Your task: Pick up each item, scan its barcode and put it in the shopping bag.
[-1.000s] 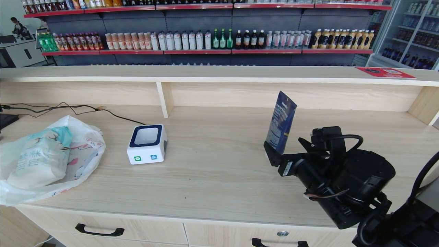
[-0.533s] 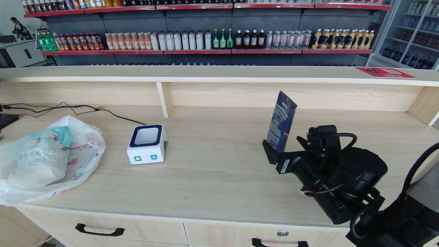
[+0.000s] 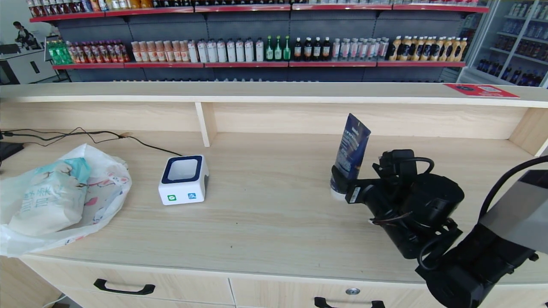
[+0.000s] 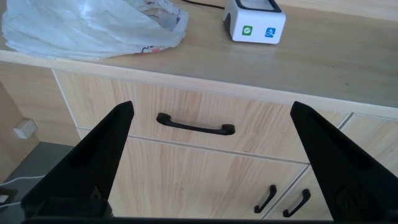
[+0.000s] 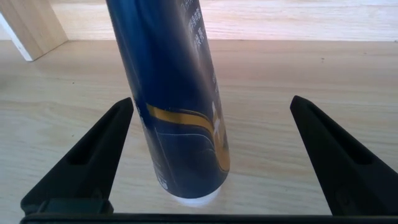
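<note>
- Between the fingers of the right gripper [image 5: 211,102], what stands there?
- A dark blue plastic squeeze tube with a gold band [image 5: 180,106], set on its white cap on the pale wooden counter [image 3: 265,214]. Its long axis runs close to upright with a slight lean, so it crosses the fingers' line of closing.
- How are those fingers [image 5: 93,162] set?
- Spread wide, holding nothing. The tube's lower part sits in the gap, nearer one finger than the other. Whether it touches that finger cannot be told.
- What does the coming move turn on?
- Probably on closing evenly, low on the tube. It looks soft-walled and stands on a narrow cap, so the nearer finger may tip it before the farther one arrives.
- What lies beyond the fingers?
- Well off to the gripper's left along the counter sits a white box scanner with a dark-blue-rimmed window [image 3: 183,179], window facing up. Farther the same way lies a thin white plastic shopping bag [image 3: 102,160] with a pale packet [image 3: 47,201] already in it.
- Which arm is nearer the tube?
- The right, plainly. The left gripper [image 4: 211,112] faces the counter's drawer front and its black handle [image 4: 194,126], fingers wide apart and empty, well apart from the tube.
</note>
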### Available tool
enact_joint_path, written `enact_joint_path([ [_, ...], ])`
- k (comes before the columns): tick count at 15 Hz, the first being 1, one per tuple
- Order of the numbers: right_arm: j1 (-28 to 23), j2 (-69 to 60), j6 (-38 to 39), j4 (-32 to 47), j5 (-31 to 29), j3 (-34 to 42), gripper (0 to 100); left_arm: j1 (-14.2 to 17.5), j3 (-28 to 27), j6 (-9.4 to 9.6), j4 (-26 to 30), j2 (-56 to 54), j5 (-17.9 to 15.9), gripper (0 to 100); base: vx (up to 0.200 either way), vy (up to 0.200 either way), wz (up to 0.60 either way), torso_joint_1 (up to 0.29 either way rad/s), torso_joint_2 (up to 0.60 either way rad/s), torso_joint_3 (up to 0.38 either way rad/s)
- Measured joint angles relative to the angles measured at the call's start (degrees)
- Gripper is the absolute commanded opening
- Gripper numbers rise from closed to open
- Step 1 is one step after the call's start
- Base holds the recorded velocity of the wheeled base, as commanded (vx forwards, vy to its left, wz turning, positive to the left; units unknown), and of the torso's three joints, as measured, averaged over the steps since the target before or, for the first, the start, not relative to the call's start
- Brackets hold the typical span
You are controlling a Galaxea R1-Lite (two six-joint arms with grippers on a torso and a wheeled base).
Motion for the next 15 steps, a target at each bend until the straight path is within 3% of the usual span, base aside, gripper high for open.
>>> enact_joint_path([
  [13, 0.3, 5.5, -1.0, 0.0, 0.0, -9.1, 100, 0.0, 0.0, 0.02, 0.0, 0.0, 0.0, 100, 0.0, 0.0, 0.0, 0.0, 0.0, 0.0],
  [14, 0.3, 5.5, -1.0, 0.0, -0.1, -9.1, 0, 0.0, 0.0, 0.02, 0.0, 0.0, 0.0, 100, 0.0, 0.0, 0.0, 0.0, 0.0, 0.0],
  [15, 0.4, 5.4, -0.9, 0.0, 0.0, -9.3, 0, 0.0, 0.0, 0.0, 0.0, 0.0, 0.0, 100, 0.0, 0.0, 0.0, 0.0, 0.0, 0.0],
])
